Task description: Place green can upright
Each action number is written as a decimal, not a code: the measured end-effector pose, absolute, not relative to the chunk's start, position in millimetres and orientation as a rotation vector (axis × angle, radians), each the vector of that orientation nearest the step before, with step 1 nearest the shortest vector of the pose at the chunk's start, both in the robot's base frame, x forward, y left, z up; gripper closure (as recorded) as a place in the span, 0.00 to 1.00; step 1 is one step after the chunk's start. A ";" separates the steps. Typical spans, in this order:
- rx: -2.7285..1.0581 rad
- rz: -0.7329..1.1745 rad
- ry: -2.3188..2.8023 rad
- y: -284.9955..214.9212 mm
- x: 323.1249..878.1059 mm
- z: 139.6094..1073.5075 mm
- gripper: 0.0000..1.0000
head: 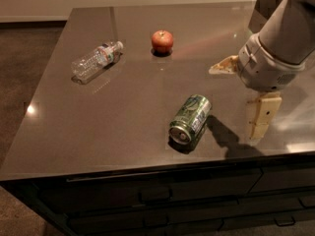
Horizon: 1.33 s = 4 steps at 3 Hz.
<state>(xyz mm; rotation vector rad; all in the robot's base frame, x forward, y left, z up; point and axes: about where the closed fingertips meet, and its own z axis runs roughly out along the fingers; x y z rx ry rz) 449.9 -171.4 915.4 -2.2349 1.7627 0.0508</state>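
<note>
Below the near edge of the table [88, 136] runs a row of dark drawers [157, 195]. On the tabletop, close to that near edge and a little right of centre, the green can [190, 118] lies on its side, with one silver end facing near-left and the other pointing far-right.

It looks like thin aluminium. If empty it is probably light, its wall would dent under a hard squeeze, and it would roll across the smooth, glossy surface if nudged from the side. The best hold is likely across the round body near its middle, with the fingers closing on the two long flanks. From there it can be tipped up onto one flat end.

Just right of the can, the gripper [234, 104] hovers above the table and touches nothing. Its two pale fingers [263, 114] are spread wide apart, with nothing held between them. One points down toward the near edge, the other out to the left.

Farther back, a red apple [162, 41] sits near the centre. A clear water bottle [96, 60] lies on its side at the far left.
</note>
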 end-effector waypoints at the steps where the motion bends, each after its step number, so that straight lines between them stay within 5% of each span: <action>1: -2.321 0.098 1.602 -147.9 455.4 903.7 0.00; 4: -2.645 0.135 1.260 -108.2 463.7 874.4 0.00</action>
